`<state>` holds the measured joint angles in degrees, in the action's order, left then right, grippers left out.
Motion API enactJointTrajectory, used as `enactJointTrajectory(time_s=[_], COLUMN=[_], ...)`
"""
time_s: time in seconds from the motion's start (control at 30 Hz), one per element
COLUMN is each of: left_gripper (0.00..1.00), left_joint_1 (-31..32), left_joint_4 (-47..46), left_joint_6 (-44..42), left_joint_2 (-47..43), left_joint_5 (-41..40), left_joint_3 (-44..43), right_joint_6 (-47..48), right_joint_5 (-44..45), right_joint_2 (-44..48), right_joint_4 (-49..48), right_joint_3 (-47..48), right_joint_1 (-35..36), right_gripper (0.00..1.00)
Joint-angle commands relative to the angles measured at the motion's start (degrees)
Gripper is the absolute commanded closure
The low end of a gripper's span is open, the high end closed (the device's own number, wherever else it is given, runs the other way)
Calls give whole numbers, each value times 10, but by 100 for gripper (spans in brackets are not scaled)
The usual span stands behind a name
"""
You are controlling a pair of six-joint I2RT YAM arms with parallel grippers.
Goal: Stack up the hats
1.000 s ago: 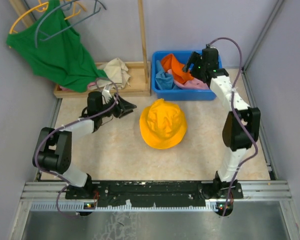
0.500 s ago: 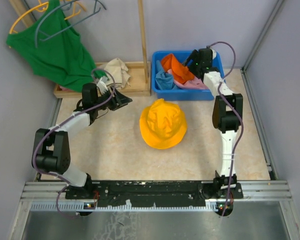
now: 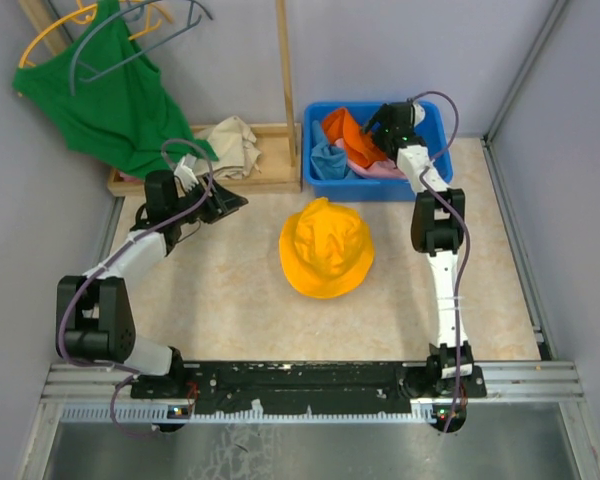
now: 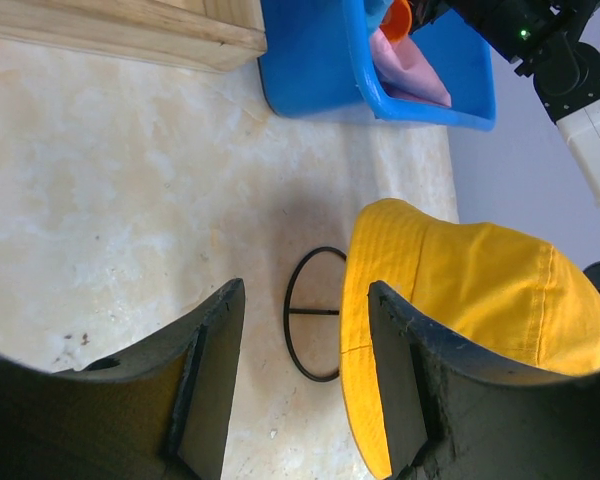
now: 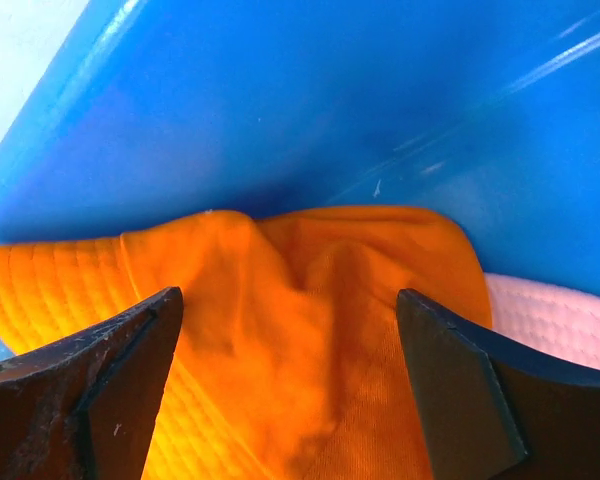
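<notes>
The right gripper (image 5: 288, 300) stands with its two dark fingers spread wide at the lower corners of the view, and nothing is pinched between them. Filling the gap between the fingers and running on ahead of them lies the bright orange hat (image 5: 320, 400), crumpled, with a raised fold up its middle and its stitched brim trailing off past the left finger. Beyond the hat rises the smooth inner wall of the blue bin (image 5: 330, 110), and just outside the right finger a patch of the pink hat (image 5: 550, 320) shows beside the orange fabric.

One hat (image 3: 325, 247) lies before the bin (image 3: 365, 189) (other hats (image 3: 348, 135) inside).
</notes>
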<state>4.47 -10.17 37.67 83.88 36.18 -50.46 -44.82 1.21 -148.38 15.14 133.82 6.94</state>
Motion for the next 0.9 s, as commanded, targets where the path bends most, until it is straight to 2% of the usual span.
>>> enactJointTrajectory(time_s=[0.0,0.2,0.3,0.4,0.5,0.53,0.63,0.67,0.87], left_gripper=[41,41,41,41,41,41,41,41,41], left_joint_1=[-11,-20,-22,-23,-25,-25,-26,-26,-26], left_joint_4=[7,12,13,13,16,16,18,18,18], left_joint_6=[-11,-15,-15,-15,-16,-16,-17,-18,-15], left_joint_2=[-17,-24,-22,-18,-17,-17,-18,-19,-18], left_joint_5=[-1,-7,-7,-7,-8,-8,-8,-8,0], left_joint_3=[10,18,19,16,15,15,17,17,-6], right_joint_6=[-6,-3,-1,-4,-5,-3,0,3,54], right_joint_5=[-7,-5,-12,-22,-31,-32,-33,-32,-15], right_joint_2=[-37,-56,-80,-93,-97,-98,-91,-84,6], right_joint_4=[14,2,21,25,24,25,22,19,3], right_joint_3=[82,84,116,124,116,116,101,94,36], right_joint_1=[-2,0,1,1,2,2,3,3,3], right_gripper=[12,10,14,26,45,54,93,100,100])
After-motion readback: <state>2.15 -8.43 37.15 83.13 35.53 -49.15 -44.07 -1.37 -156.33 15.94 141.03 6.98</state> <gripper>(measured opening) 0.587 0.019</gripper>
